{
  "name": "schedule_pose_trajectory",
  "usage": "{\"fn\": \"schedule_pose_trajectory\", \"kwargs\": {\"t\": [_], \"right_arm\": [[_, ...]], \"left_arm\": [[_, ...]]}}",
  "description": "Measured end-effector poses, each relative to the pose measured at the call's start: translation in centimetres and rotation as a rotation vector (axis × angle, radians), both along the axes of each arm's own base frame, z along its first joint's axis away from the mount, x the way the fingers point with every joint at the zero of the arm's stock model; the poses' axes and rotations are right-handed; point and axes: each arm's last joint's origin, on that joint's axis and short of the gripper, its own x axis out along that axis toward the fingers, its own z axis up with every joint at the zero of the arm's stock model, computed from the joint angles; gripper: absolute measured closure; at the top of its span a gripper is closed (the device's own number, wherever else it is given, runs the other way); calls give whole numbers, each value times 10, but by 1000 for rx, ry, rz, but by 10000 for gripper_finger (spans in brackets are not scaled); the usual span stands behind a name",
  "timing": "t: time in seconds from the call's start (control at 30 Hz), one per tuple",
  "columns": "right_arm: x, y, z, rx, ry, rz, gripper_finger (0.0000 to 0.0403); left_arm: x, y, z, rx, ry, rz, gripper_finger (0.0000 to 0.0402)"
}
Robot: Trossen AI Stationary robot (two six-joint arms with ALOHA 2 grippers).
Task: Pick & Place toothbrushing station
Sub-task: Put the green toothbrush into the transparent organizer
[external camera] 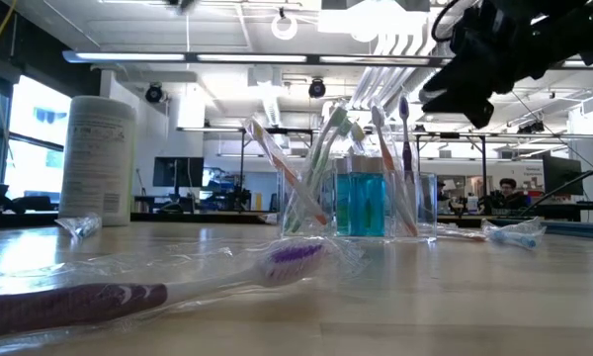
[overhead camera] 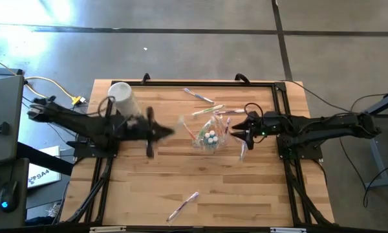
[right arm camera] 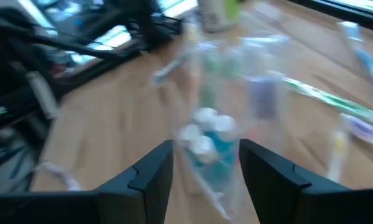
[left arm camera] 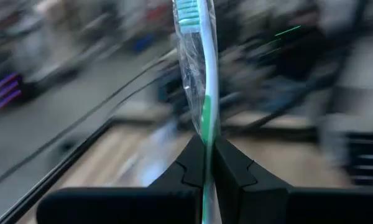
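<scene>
Loading partly done: station (overhead camera: 210, 137) holds several brushes; left tool (left arm camera: 209, 163) clamped on green brush (left arm camera: 206, 74); right tool (right arm camera: 205, 163) half-wide, empty; more brushes loose on tabletop (overhead camera: 246, 194).

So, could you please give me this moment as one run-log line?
left gripper: shut on wrapped toothbrush | right gripper: open, beside clear holder | holder: on table, toothbrushes inside

Robotics lab: ceiling strip lights (external camera: 227, 57), monitors (external camera: 178, 171), concrete floor (overhead camera: 181, 39)
</scene>
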Motion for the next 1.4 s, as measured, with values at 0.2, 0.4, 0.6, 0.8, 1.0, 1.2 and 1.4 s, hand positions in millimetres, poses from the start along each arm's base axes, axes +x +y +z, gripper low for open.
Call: {"fn": "schedule_pose_trajectory", "kwargs": {"t": [0.2, 0.4, 0.6, 0.8, 1.0, 1.2, 1.4], "right_arm": [[4, 16, 12, -56, -127, 160, 228], [11, 32, 22, -209, -262, 226, 228], [31, 44, 22, -335, -393, 285, 228], [55, 52, 16, -441, -559, 281, 228], [63, 54, 19, -577, -716, 214, 214], [74, 56, 21, -554, -699, 217, 171], [89, 56, 31, -549, -639, 221, 131]], "left_arm": [[33, -32, -11, 165, -88, -81, 395], [66, -34, -33, 209, -106, -24, 395], [85, -23, -47, 186, -130, -66, 394], [93, -12, -53, 138, -125, -138, 394], [93, -13, -54, 167, -115, -156, 394], [95, -14, -59, 173, -89, -157, 394], [101, -15, -68, 173, -75, -144, 394]]}}
